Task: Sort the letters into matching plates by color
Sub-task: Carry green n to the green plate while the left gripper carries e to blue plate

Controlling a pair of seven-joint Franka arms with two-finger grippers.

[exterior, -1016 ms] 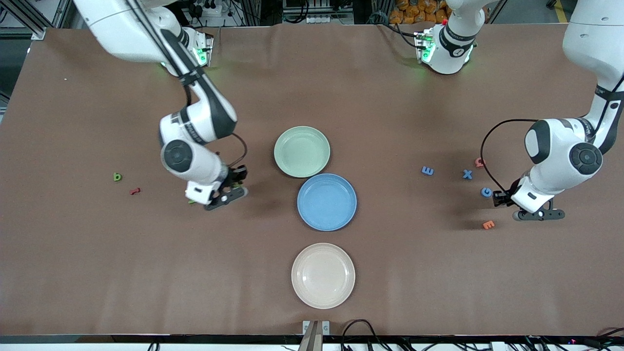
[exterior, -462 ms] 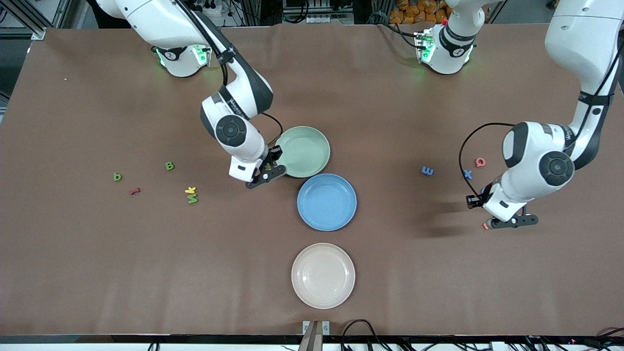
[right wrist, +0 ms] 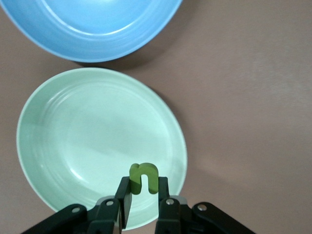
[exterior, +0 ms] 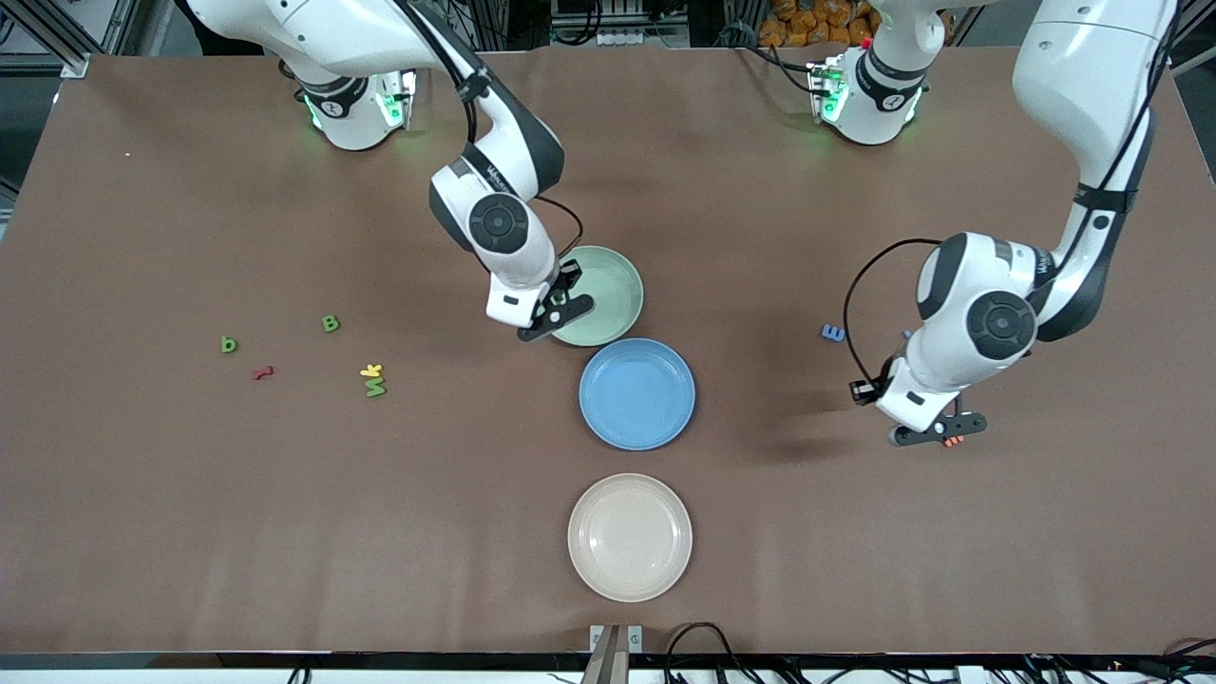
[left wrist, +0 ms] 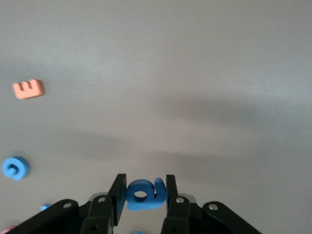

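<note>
From the front, my right pincer [exterior: 562,313] hangs over the rim of the mint green plate [exterior: 608,285]. My left pincer [exterior: 936,432] is up over the bare counter [exterior: 855,532], toward the left arm's end from the blue plate [exterior: 636,394].

In my left wrist view, my left pincer [left wrist: 145,192] pinches a blue letter [left wrist: 143,193]. An orange m [left wrist: 28,89] lies on the counter below.

In my right wrist view, my right pincer [right wrist: 143,192] pinches a green letter [right wrist: 143,178] above the mint green plate [right wrist: 73,141].
</note>
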